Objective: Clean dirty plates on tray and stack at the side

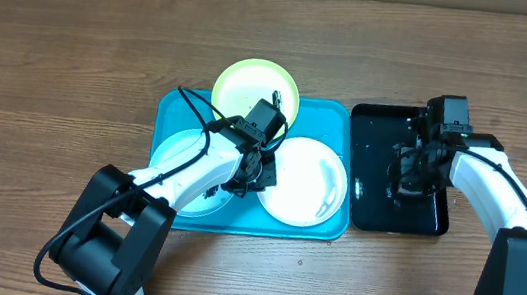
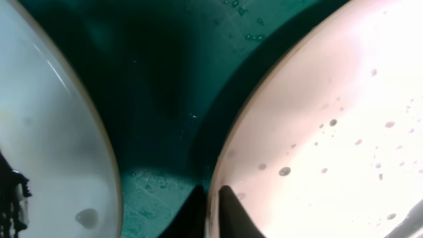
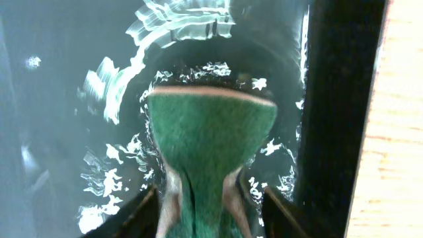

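The turquoise tray (image 1: 332, 126) holds three plates. A lime-green plate (image 1: 251, 86) leans over its far rim, a light blue plate (image 1: 182, 153) lies at the left, and a white plate (image 1: 309, 183) at the right. My left gripper (image 1: 258, 172) is low between the blue and white plates. In the left wrist view its jaws (image 2: 213, 198) straddle the white plate's (image 2: 330, 99) speckled rim, one fingertip (image 2: 232, 210) inside and one outside, close against it. My right gripper (image 1: 409, 180) stands open around a green sponge (image 3: 211, 125), its fingers clear of the sponge's sides.
The sponge sits in rippling water in the black glossy tray (image 1: 367, 206), right of the turquoise one. Bare wooden table (image 1: 72, 64) lies to the left and behind. Droplets dot the turquoise tray floor (image 2: 165, 86) between the blue plate (image 2: 46, 132) and the white one.
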Robot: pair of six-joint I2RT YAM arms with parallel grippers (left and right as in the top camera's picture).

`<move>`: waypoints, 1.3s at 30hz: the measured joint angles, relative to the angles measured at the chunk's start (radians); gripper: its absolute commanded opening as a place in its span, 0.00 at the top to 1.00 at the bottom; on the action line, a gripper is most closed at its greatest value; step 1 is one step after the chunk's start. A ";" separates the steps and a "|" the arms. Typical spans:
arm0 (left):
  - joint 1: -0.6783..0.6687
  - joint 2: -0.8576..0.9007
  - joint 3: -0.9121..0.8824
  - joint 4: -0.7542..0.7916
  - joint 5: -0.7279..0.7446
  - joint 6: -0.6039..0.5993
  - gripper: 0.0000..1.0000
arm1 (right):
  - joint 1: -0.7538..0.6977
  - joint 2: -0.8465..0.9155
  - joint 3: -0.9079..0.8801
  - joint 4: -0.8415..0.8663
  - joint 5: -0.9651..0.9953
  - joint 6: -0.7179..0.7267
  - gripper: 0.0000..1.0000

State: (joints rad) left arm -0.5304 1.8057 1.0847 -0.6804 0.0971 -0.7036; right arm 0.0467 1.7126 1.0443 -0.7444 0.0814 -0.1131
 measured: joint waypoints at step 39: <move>0.074 0.002 0.328 -0.325 0.003 0.130 0.96 | -0.187 -0.002 0.284 -0.118 0.004 0.188 0.00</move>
State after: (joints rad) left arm -0.4564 1.8076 1.4132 -1.0058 0.1001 -0.5732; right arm -0.1398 1.7103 1.3285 -0.8627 0.0853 0.0750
